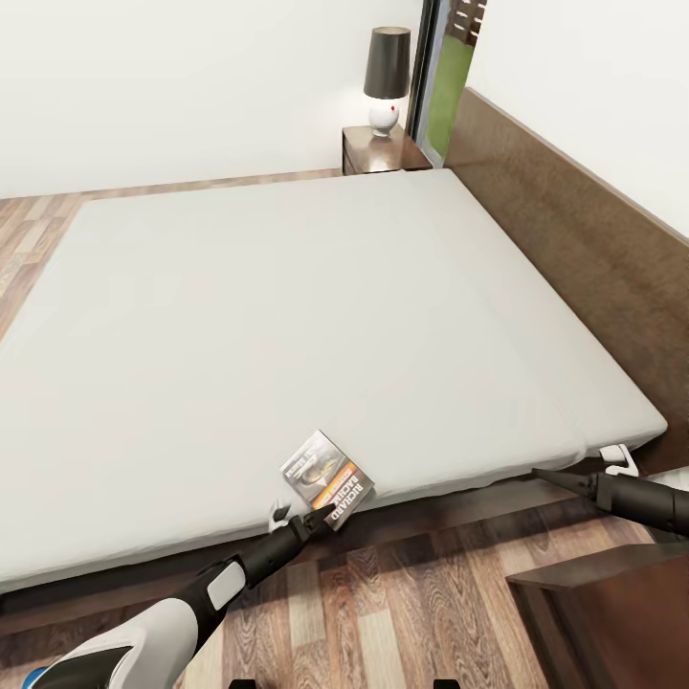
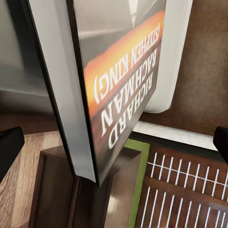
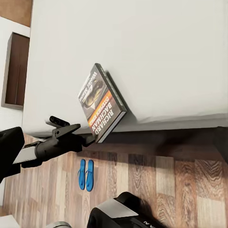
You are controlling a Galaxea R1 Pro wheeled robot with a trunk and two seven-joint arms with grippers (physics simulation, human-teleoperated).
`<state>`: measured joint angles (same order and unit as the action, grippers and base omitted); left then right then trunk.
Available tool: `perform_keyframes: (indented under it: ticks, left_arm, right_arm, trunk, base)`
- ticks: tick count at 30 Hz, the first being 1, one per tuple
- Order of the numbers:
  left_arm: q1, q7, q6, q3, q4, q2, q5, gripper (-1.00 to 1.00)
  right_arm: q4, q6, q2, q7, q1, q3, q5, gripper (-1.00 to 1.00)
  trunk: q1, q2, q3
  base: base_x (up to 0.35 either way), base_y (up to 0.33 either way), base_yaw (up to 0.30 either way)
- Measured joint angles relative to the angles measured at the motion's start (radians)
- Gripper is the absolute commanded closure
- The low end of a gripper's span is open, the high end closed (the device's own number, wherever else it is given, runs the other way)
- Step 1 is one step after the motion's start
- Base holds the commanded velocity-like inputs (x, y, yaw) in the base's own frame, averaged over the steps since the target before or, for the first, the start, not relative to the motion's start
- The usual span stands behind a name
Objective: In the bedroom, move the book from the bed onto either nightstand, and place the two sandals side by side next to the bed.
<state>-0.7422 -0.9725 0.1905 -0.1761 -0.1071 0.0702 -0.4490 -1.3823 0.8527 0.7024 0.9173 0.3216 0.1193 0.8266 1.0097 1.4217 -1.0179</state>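
Book tilted up at the bed's near edge, its lower corner between the left hand's open fingers. Right hand near the bed's corner, grip state unclear. Sandals side by side on the floor beside the bed.

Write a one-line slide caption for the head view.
Left gripper open around the book tilted at the bed edge; nightstand beyond.
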Motion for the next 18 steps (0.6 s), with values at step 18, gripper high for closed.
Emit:
perform_keyframes:
  ticks: [18]
  left_arm:
    - [0.000,0.002,0.000,0.000,0.000,0.001,0.000,-1.00]
  right_arm:
    - [0.000,0.000,0.000,0.000,0.000,0.000,0.000,-1.00]
  trunk:
    - [0.000,0.000,0.000]
  base:
    - [0.000,0.000,0.000]
